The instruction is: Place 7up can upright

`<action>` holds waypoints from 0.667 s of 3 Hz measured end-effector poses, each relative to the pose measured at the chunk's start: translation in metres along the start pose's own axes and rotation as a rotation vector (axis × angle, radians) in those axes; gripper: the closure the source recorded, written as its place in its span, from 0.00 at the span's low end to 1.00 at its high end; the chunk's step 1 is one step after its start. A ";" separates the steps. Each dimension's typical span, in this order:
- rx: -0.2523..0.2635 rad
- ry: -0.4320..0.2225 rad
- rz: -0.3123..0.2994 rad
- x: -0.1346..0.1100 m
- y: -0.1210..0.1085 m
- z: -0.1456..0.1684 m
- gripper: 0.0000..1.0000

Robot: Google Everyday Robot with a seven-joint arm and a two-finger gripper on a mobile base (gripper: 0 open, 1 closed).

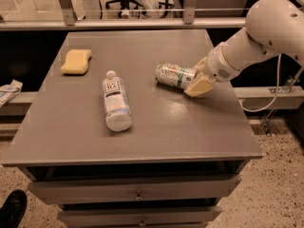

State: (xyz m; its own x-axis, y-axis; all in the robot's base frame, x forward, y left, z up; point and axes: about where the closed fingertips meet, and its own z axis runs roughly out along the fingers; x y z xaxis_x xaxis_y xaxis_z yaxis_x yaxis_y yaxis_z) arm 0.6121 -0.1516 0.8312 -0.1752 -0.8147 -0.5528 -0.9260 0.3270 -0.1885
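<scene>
The 7up can (174, 75) is pale silver with green print. It lies on its side, its length pointing left, on the grey table (142, 127) right of the middle. My gripper (195, 81) comes in from the right on a white arm and is opening around the can's right end. One cream-coloured finger (200, 86) shows in front of the can. The can's right end is hidden by the gripper.
A clear plastic bottle (115, 101) with a white cap lies on its side left of the middle. A yellow sponge (76, 61) sits at the back left. Drawers (137, 194) are below the table's front edge. A metal railing (142, 23) runs behind the table.
</scene>
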 end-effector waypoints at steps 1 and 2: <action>0.000 0.000 0.000 -0.001 0.000 -0.002 0.60; -0.018 0.031 -0.041 0.004 -0.004 -0.004 0.37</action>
State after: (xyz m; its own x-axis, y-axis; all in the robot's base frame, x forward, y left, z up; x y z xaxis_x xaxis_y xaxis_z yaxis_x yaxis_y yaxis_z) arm 0.6132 -0.1582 0.8328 -0.1469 -0.8420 -0.5190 -0.9384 0.2845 -0.1960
